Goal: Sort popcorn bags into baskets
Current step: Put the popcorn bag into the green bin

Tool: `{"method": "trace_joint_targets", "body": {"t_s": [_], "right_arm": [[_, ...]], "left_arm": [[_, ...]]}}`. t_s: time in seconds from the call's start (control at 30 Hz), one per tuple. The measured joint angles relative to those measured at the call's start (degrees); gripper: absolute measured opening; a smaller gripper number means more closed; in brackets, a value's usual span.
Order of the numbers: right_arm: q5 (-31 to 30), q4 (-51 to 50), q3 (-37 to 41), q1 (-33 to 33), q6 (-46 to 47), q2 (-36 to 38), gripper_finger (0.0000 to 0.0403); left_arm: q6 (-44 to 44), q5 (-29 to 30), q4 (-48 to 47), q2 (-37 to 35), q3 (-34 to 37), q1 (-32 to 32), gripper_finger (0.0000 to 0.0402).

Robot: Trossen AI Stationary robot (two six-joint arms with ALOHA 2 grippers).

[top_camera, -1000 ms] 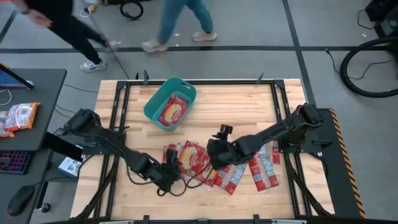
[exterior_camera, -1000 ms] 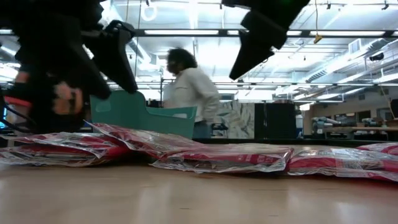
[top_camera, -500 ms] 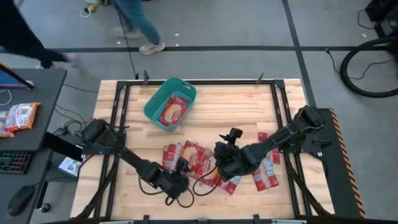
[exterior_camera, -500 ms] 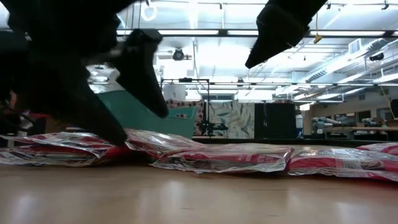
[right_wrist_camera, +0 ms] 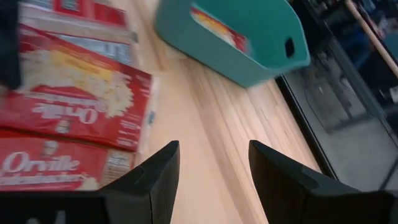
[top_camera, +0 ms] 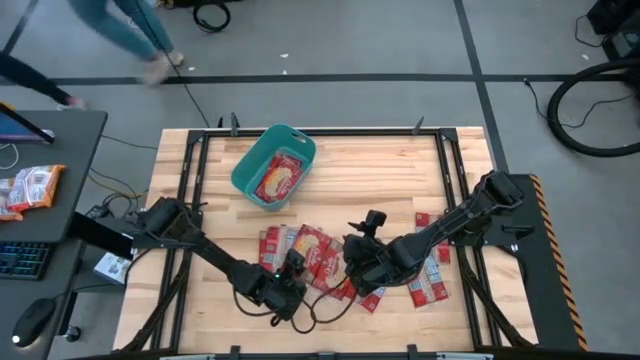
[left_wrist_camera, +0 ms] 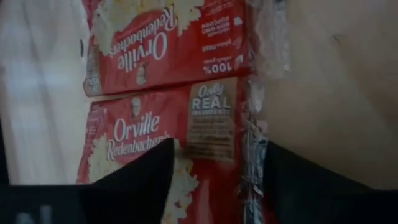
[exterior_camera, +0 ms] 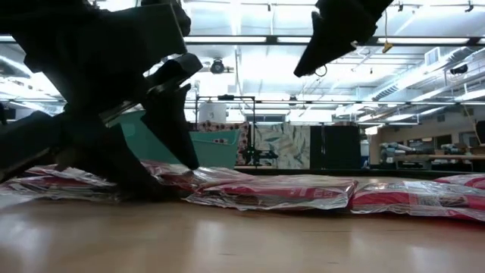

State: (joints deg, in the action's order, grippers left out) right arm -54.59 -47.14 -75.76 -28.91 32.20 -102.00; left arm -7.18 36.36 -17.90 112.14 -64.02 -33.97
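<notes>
At the near edge of the table, toward six o'clock in the high view, my left gripper [top_camera: 293, 272] sits low over the spread of popcorn bags [top_camera: 315, 255]. My left fingers [left_wrist_camera: 140, 177] stand wide apart, straddling one red bag [left_wrist_camera: 165, 134] without closing on it; a second bag [left_wrist_camera: 168, 37] lies just beyond, edge to edge with the first. From table height, the same gripper [exterior_camera: 163, 163] reaches down onto the crinkled packets [exterior_camera: 273, 191].

My right gripper [top_camera: 352, 262] hangs at three o'clock of the left one, near it, above the middle of the heap. Its fingers [right_wrist_camera: 152, 177] are also spread wide and hold nothing; bare wood shows between them, with two bags [right_wrist_camera: 78, 93] off to one side.

More bags [top_camera: 428, 272] lie flat toward four o'clock, under my right forearm.

One teal basket [top_camera: 248, 170] stands at eleven o'clock of the heap, well apart from both grippers, tilted on the diagonal, with one red bag [top_camera: 280, 178] already lying inside.
</notes>
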Motion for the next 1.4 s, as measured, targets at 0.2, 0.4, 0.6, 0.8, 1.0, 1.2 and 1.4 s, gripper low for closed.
{"method": "trace_joint_targets", "body": {"t_s": [0.2, 0.4, 0.6, 0.8, 1.0, 1.2, 1.4], "right_arm": [[3.00, 9.15, -0.01, -1.75, -11.63, 0.00, 0.0197], [9.69, 19.52, -0.01, -2.46, -24.91, 0.00, 0.0197], [17.41, 24.84, -0.01, -2.53, -32.90, 0.00, 0.0197], [18.21, 25.38, 0.08, -2.53, -33.93, 0.00, 0.0197], [14.59, 31.97, 4.17, -2.53, -38.58, -0.04, 0.0197], [11.59, 39.67, 6.87, -1.69, -39.83, -0.04, 0.0197], [14.66, 42.04, 7.77, 0.09, -36.00, -0.07, 0.0197]], "left_arm": [[-0.11, 0.18, -0.12, 0.15, 0.08, 0.08, 0.0108], [-0.34, 1.38, -0.59, -0.36, 0.12, 0.18, 0.0011], [3.82, 1.38, -8.26, -5.11, -2.79, 0.45, 0.0008], [11.28, 2.27, -11.99, -10.87, -4.40, 1.26, 0.0006], [12.84, 7.58, -10.59, -15.11, -4.41, 1.31, 0.0006], [12.93, 9.63, -6.92, -17.58, -4.41, 1.40, 0.0006], [11.32, 13.49, -3.27, -18.19, -4.41, 1.39, 0.0006]]}}
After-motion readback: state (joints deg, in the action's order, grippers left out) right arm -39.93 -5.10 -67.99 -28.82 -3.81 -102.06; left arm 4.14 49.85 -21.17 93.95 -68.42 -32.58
